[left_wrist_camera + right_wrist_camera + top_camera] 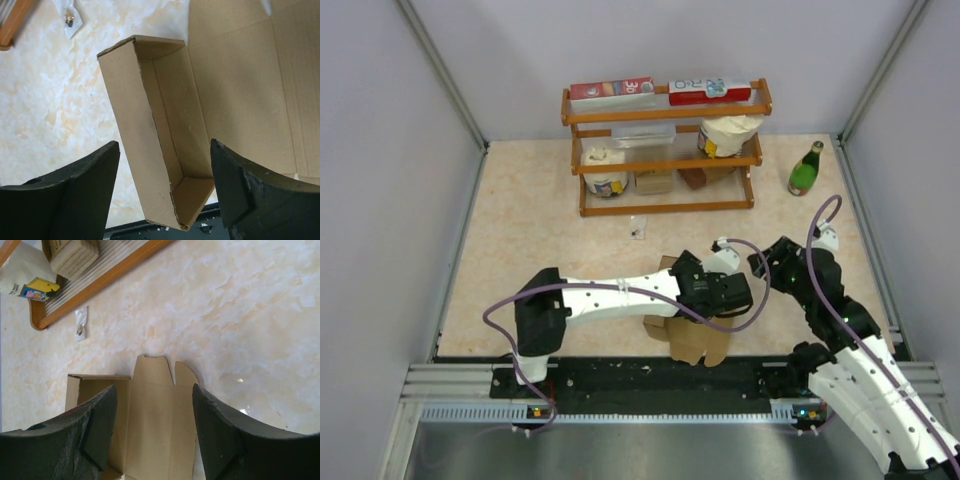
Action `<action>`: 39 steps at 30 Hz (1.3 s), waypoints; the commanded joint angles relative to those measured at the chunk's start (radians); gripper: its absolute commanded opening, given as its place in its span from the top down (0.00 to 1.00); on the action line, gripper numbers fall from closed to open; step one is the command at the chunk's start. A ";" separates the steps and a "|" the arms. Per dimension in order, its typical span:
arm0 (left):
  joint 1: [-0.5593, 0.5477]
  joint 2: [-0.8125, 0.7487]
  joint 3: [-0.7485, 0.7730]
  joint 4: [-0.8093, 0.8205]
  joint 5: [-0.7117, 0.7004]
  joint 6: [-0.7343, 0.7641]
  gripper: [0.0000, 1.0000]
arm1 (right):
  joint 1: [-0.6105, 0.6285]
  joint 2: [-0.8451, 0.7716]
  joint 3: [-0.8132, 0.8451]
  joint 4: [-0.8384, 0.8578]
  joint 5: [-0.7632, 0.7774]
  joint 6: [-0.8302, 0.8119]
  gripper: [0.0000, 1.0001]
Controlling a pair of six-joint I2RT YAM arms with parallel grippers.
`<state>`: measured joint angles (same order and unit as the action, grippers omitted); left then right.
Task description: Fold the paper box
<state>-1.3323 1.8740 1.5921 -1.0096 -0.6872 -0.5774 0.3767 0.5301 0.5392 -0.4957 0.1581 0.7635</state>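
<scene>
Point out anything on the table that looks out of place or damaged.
A small clear packet with something dark inside lies loose on the table before the wooden rack, a stray. The paper box is only half folded, not damaged.

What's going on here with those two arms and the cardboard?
Two robot arms are folding a brown cardboard box on a table. Part of it already stands up as an open tray, while the wide flap beside it lies flat. The left hand is open astride the tray, and the right hand is open above the flap. Neither grips anything.
</scene>
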 commanded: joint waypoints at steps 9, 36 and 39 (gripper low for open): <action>-0.001 0.108 0.071 -0.144 -0.120 -0.078 0.28 | -0.036 -0.010 0.053 -0.037 0.023 0.000 0.38; 0.030 0.083 -0.106 -0.090 -0.178 -0.064 0.74 | -0.042 0.054 0.099 0.043 -0.051 -0.047 0.44; 0.044 0.054 -0.162 -0.043 -0.166 -0.055 0.80 | -0.042 0.112 0.139 0.068 -0.106 -0.099 0.44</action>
<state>-1.3087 1.9930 1.4914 -1.1187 -0.8860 -0.6357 0.3489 0.5903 0.5804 -0.5114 0.1280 0.7326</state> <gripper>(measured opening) 0.239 0.561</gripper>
